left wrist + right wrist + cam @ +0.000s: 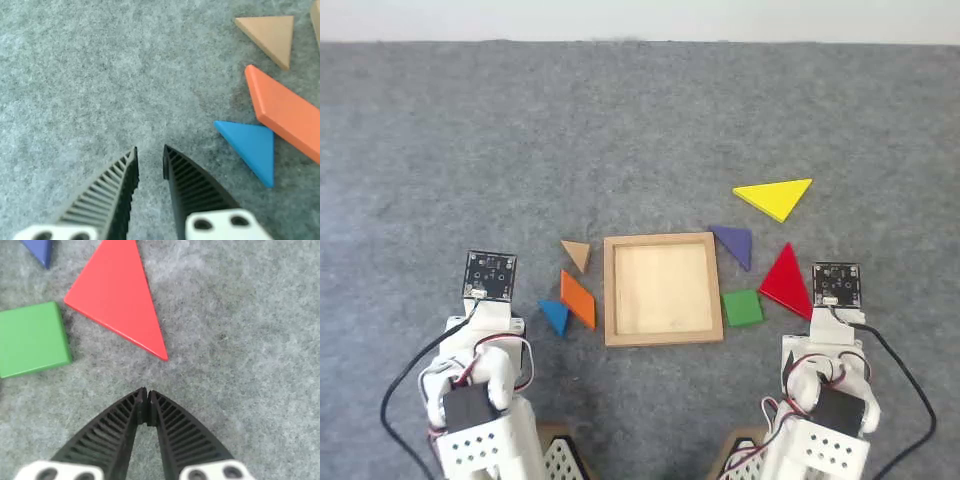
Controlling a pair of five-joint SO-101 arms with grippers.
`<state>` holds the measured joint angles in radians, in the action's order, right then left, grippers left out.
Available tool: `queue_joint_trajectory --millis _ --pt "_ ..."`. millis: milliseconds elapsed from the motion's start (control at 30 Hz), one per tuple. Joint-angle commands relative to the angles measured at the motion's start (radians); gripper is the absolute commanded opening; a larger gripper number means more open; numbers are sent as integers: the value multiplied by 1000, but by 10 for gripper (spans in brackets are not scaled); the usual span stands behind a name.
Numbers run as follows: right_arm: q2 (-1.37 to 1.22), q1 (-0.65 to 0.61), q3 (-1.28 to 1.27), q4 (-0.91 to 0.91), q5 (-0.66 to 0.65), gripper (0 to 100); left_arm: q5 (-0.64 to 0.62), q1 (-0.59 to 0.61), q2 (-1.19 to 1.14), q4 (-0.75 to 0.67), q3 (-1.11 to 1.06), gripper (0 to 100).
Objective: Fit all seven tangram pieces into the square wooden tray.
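Observation:
The square wooden tray (pixel 663 240) lies empty at the table's middle. Left of it are a tan triangle (pixel 577 254), an orange parallelogram (pixel 578 298) and a small blue triangle (pixel 555 316). Right of it are a purple triangle (pixel 734 243), a yellow triangle (pixel 773 196), a red triangle (pixel 787 282) and a green square (pixel 742 307). My left gripper (pixel 150 150) hovers over bare carpet just short of the blue triangle (pixel 252 145), slightly open and holding nothing. My right gripper (pixel 146 391) is shut and empty, just off the red triangle's (pixel 117 295) corner, near the green square (pixel 31 337).
Grey carpet covers the whole table. The left arm (pixel 480 380) and right arm (pixel 825 390) sit folded at the near edge, either side of the tray. Open carpet stretches beyond the pieces toward the far edge.

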<state>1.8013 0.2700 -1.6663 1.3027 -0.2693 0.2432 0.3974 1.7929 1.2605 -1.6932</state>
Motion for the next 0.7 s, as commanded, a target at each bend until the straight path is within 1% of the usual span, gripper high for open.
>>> queue_joint_trajectory --millis 0,533,600,667 --pt "5 7 -17 4 -12 8 -8 3 17 5 10 80" --pt "5 12 -15 -7 -25 9 -8 5 17 5 10 80" --pt "7 56 -15 -88 -98 9 -8 5 17 5 10 80" --pt "7 62 -9 -246 -249 9 -8 5 17 5 10 80"
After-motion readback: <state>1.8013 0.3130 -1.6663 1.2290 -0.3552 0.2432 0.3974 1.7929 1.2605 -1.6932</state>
